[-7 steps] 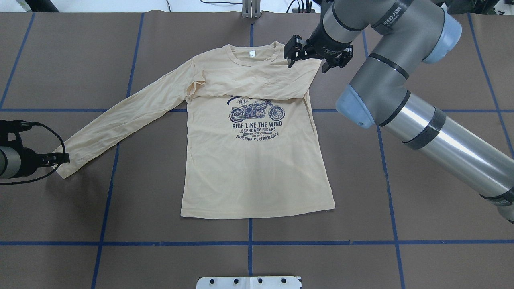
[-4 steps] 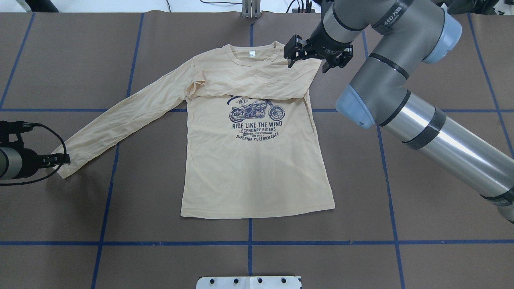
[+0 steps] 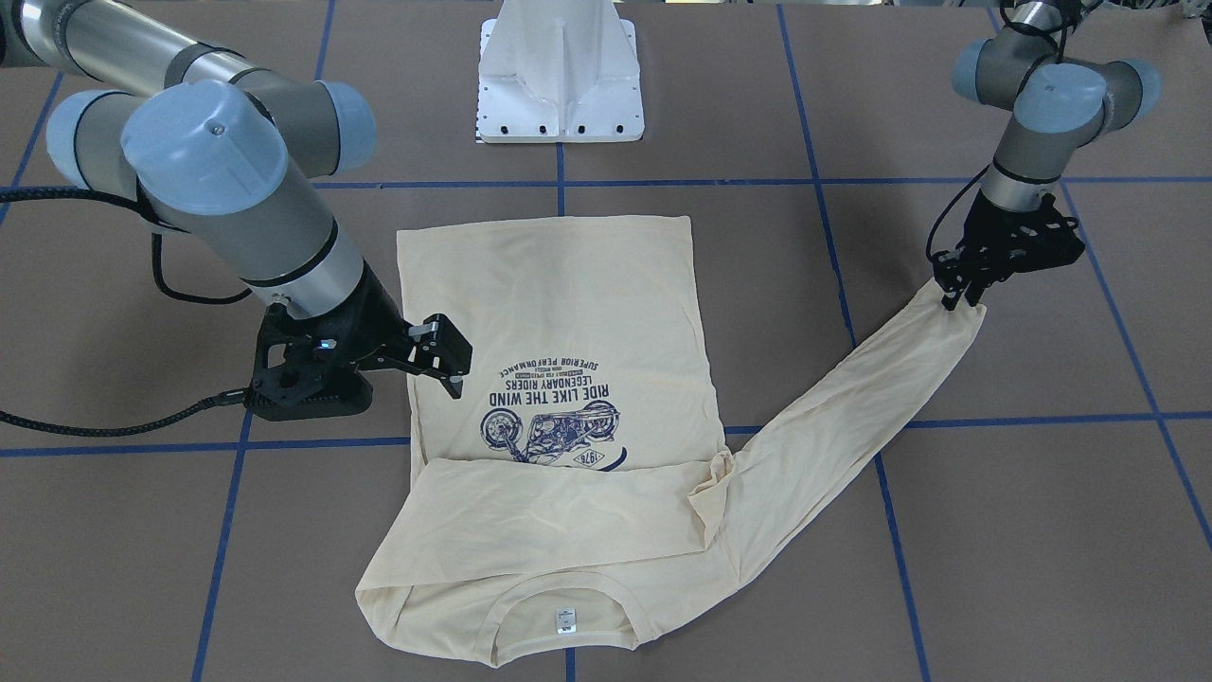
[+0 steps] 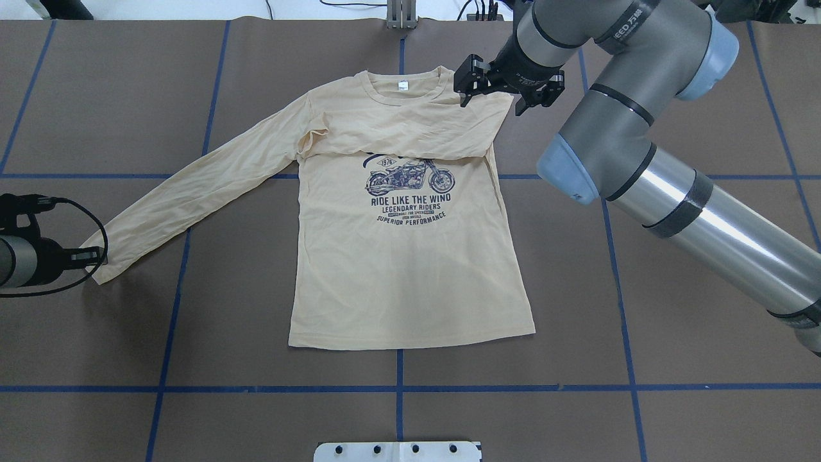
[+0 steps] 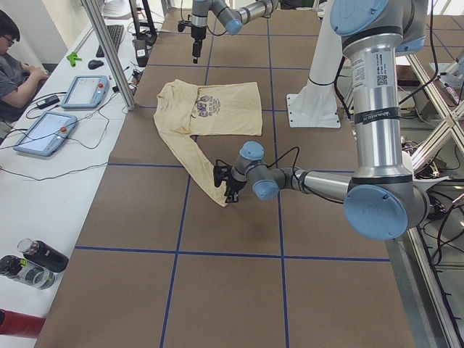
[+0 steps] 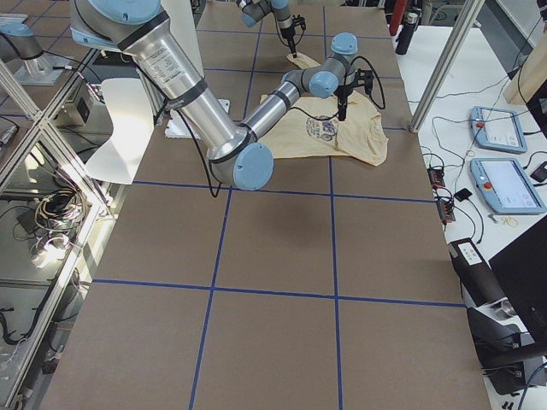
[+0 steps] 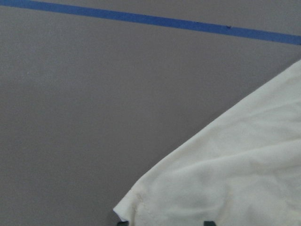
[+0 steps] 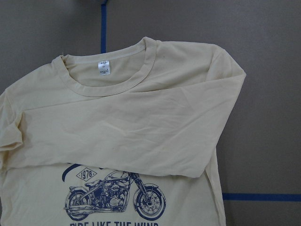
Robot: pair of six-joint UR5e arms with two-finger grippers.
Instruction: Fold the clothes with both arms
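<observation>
The left gripper point(image 4: 93, 256) is closing on the shirt's cuff; the right gripper point(image 4: 490, 102) shifts slightly beyond the shirt's shoulder.

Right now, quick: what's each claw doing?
Left claw: looks open, tips either side of the cuff, not yet closed on it.
Right claw: open, empty, over the shirt shoulder.

Brown, perhaps papered table point(image 4: 705, 321), blue-taped, carries the shirt point(image 4: 410, 276).
</observation>
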